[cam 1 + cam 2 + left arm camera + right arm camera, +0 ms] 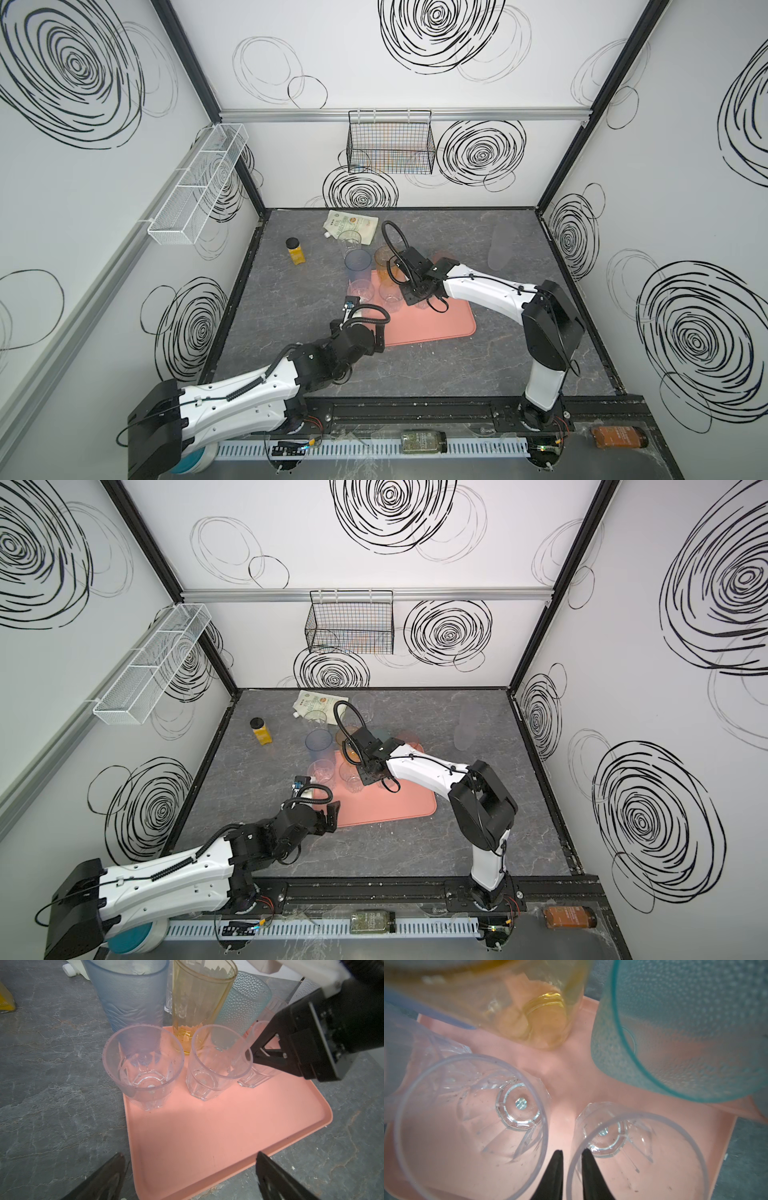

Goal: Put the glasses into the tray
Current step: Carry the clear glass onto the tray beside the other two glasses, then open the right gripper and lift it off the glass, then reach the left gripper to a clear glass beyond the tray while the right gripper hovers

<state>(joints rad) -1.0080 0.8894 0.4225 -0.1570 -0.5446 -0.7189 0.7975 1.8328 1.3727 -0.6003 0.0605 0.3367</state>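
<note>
The salmon-pink tray (436, 324) lies mid-table. Three short clear faceted glasses stand in a row on it (143, 1068) (216, 1064) (255, 1076). Behind them rise an amber tumbler (199, 997) and a teal dimpled one (243, 1001); a blue tumbler (128, 995) stands at the tray's far corner. My right gripper (572, 1151) points down, jaws slightly apart, one finger inside and one outside the rim of a clear glass (633, 1157). My left gripper (190, 1155) hovers wide open over the tray's near corner, holding nothing.
A yellow black-capped bottle (296, 251) and a white pouch (351, 224) sit at the back left. A tall clear glass (349, 241) stands by the pouch. Another translucent glass (498, 249) lies at the back right. Wire baskets hang on the walls.
</note>
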